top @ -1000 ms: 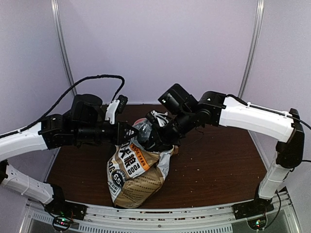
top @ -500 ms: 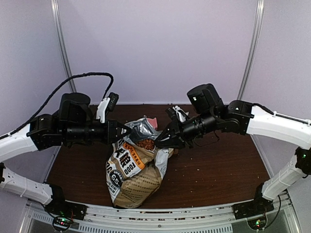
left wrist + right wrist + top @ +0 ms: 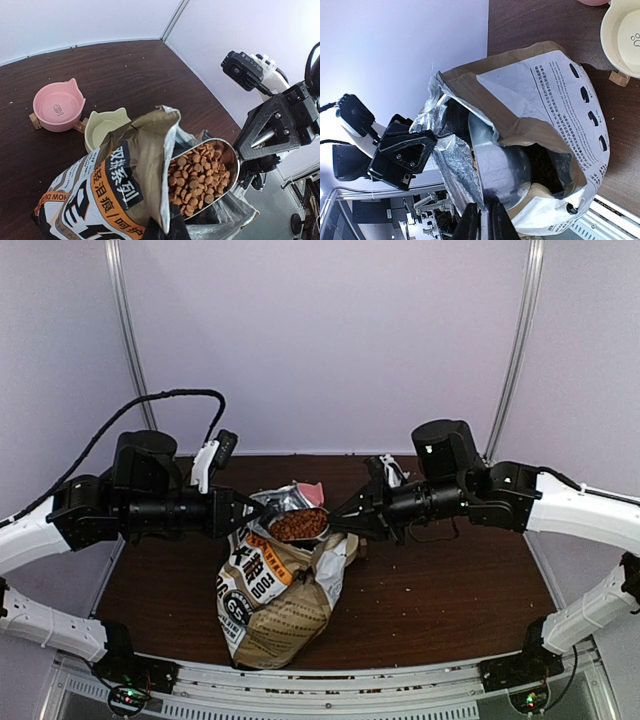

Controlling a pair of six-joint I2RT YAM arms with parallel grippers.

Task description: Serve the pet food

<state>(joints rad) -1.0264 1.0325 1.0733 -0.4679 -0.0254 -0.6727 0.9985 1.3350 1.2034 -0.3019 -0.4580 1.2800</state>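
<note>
Largest risk: the scoop [image 3: 234, 167] is heaped to its rim. If you tilt it or catch it on the bag's foil lip while carrying it away, pellets will probably fall on the surface [image 3: 450, 580] and not in a bowl.
Smaller risk: the bag [image 3: 275, 590] seems to stand open only because one arm pinches it. A pull or a release there could let it slump or fold onto the scoop.
Room: pale lilac walls [image 3: 330, 340] with two metal posts.
Surface: dark brown wood, with some loose crumbs scattered on it.
Bag: upright, near the front edge, its mouth open toward the back.
Left end effector [image 3: 246, 511]: closed on the rim of the bag.
Right end effector [image 3: 340, 523]: closed on the scoop's handle, holding it about level at the mouth.
Bowls: a pink bowl [image 3: 57, 106] and a cream bowl [image 3: 102, 129] side by side just behind the bag, with no food visible inside.
Pet food [image 3: 197, 175]: one heap in the scoop; more is inside the bag.
</note>
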